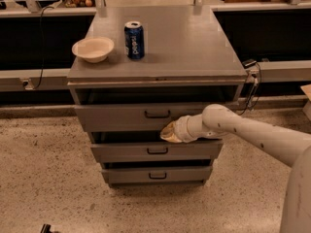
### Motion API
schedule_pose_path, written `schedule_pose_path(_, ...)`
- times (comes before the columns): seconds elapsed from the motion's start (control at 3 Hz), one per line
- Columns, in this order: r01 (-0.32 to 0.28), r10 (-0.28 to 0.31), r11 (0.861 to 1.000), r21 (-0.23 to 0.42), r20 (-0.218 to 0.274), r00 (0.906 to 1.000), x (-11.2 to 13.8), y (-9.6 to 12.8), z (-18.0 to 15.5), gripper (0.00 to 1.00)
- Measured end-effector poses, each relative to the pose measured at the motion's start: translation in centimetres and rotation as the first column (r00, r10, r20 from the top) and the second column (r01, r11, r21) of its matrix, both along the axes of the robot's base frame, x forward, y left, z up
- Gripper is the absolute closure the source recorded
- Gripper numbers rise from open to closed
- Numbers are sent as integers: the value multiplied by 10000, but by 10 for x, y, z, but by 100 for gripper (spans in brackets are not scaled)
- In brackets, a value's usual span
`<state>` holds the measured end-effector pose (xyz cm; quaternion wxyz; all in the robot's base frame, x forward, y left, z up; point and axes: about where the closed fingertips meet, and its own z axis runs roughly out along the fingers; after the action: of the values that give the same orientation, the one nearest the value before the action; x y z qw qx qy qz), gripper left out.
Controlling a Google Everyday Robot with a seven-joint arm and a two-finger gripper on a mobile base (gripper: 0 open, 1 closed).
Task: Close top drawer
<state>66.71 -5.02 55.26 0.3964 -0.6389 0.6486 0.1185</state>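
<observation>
Camera view: a bowl (pixel 93 48) and a can (pixel 134 40) stand near-left on the cabinet top (pixel 194 47). Beneath it the top drawer (pixel 112 116) sits partly pulled out, front facing near, long axis left-right. The gripper (pixel 170 131) is at the drawer's lower edge, just right of the handle (pixel 157 114); whether it grasps anything cannot be told.

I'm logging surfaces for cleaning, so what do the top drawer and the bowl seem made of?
The top drawer: likely painted metal, flat matte grey panel. The bowl: pale, dull, thin-rimmed; perhaps paper or plastic. The gripper is at the drawer front's lower edge.
</observation>
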Motion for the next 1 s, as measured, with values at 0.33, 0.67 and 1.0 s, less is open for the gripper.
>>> schedule_pose_path(0.33,-37,37,10000,16,31,10000,-1,-2,-1,100)
schedule_pose_path(0.67,-38,37,10000,16,31,10000,-3,-1,-1,100)
schedule_pose_path(1.0,-574,564,9978,331,299,9980,-17,6,20,100)
